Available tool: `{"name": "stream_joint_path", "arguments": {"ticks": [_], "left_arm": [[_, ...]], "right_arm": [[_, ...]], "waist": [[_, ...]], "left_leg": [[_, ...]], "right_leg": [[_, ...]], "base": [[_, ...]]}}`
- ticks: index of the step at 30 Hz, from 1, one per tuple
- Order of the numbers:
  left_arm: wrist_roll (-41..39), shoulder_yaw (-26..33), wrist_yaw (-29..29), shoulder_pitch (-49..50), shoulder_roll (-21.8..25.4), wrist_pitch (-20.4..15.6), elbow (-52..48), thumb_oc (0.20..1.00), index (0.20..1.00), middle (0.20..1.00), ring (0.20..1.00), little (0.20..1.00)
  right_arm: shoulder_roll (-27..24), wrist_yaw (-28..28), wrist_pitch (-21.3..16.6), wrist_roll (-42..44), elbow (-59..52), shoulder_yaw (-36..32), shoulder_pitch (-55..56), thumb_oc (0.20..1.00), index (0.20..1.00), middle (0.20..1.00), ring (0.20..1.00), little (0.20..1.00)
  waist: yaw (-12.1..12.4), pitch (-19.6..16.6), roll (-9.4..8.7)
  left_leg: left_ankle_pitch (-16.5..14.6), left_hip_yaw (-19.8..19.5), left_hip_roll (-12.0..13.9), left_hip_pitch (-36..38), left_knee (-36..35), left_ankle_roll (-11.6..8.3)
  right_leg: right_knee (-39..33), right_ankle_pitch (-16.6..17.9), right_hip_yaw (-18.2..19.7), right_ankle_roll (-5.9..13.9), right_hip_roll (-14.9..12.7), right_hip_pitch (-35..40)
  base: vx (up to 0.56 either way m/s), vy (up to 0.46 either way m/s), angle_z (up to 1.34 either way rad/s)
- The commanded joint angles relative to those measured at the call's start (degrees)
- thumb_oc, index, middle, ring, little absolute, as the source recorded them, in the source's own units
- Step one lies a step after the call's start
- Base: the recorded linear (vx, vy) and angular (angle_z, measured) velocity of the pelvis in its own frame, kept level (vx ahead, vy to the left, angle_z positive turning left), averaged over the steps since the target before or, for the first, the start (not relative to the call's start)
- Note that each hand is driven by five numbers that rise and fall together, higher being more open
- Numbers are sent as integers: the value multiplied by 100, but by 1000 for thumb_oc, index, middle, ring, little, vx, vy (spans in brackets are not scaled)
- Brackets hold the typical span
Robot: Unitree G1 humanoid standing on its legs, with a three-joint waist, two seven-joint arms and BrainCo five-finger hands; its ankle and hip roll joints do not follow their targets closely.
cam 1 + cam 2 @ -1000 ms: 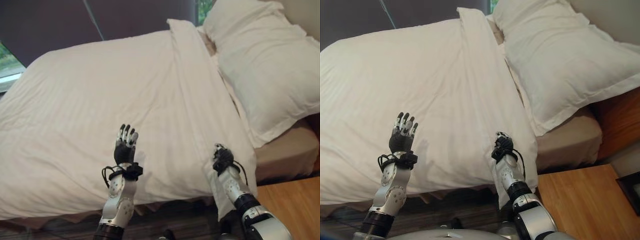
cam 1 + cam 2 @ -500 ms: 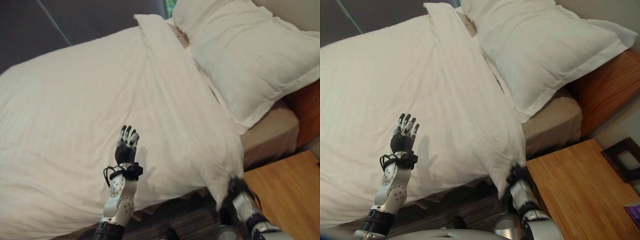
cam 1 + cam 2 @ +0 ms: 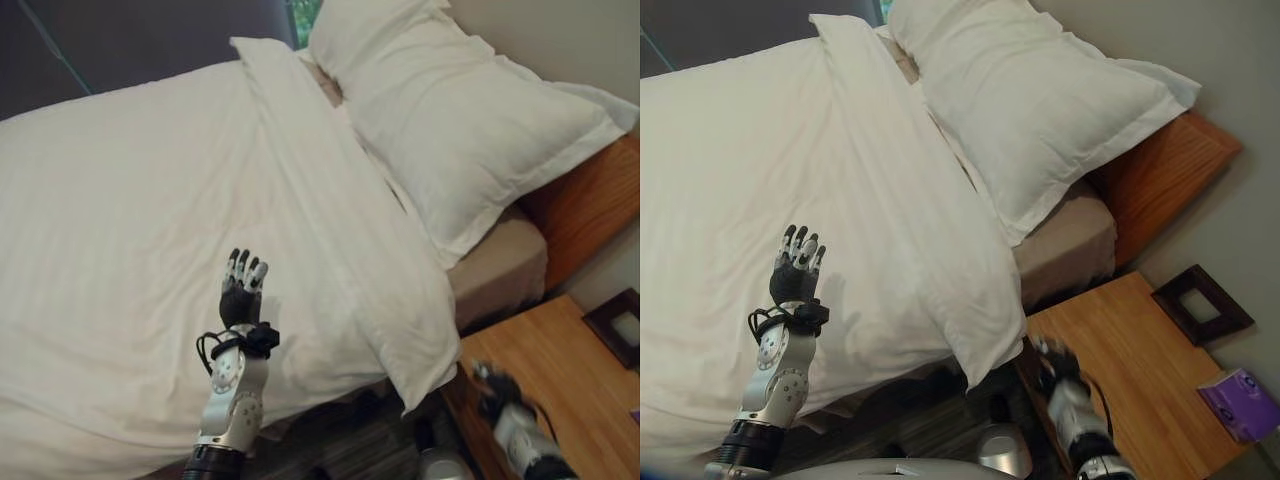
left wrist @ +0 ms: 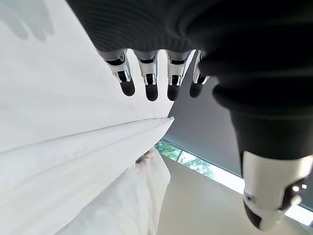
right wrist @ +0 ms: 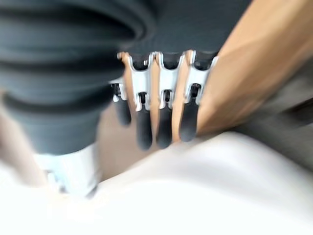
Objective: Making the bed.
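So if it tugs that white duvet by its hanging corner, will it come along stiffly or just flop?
Probably flop: the duvet creases and its corner droops off the mattress. It looks puffy, so likely light. The right hand, open, isn't holding it.

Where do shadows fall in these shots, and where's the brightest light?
Left eye view: the open left hand throws a soft shadow on the duvet beside it. Left wrist view: a hand-shaped shadow lies on the duvet, and daylight is brightest at the window. Right eye view: the pillow shades the mattress under its edge.
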Motion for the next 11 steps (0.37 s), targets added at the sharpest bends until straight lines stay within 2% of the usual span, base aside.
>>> {"name": "stream_joint_path", "arguments": {"ticks": [1, 2, 3, 6, 10, 11], "left_arm": [[404, 74, -122, -146, 64, -179, -207, 1000, 1000, 1000, 1000, 1000], [405, 76, -122, -143, 66, -177, -210, 1000, 1000, 1000, 1000, 1000], [259, -11, -382, -5, 33, -144, -503, 1000, 1000, 1000, 1000, 1000], [307, -22, -536, 159, 121, -122, -768, 1000, 1000, 1000, 1000, 1000], [327, 123, -598, 390, 221, -113, -901, 1000, 1000, 1000, 1000, 1000], [548, 201, -585, 536, 330, -77, -829, 1000, 1000, 1000, 1000, 1000]], "right_arm": [[34, 239, -611, 138, -265, 121, -481, 1000, 1000, 1000, 1000, 1000], [37, 235, -607, 136, -273, 123, -477, 1000, 1000, 1000, 1000, 1000], [-68, 364, -702, 76, -1005, 205, -514, 1000, 1000, 1000, 1000, 1000], [-173, 560, -816, -22, -2077, 298, -489, 1000, 1000, 1000, 1000, 1000], [-169, 693, -840, 59, -2412, 347, -433, 1000, 1000, 1000, 1000, 1000], [-128, 783, -838, 163, -2514, 379, -351, 1000, 1000, 1000, 1000, 1000]], "waist": [[50, -202, -139], [54, -220, -138], [109, -234, -181], [219, -255, -252], [297, -248, -282], [335, -236, -284]], "left_leg": [[64, -465, 261, 162, 64, -262], [81, -460, 265, 137, 64, -264], [81, -489, 274, 147, 64, -255], [93, -532, 293, 134, 64, -253], [93, -560, 297, 142, 64, -247], [91, -572, 294, 154, 64, -245]], "right_leg": [[90, -120, -160, 137, -129, 74], [90, -104, -153, 129, -124, 45], [90, -114, -187, 128, -124, 75], [90, -117, -271, 125, -129, 112], [90, -128, -318, 113, -135, 138], [90, -139, -338, 106, -133, 168]], "base": [[0, 0, 0], [6, -3, 3], [-3, -7, 4], [-4, -8, 12], [-5, 4, 15], [4, 11, 9]]}}
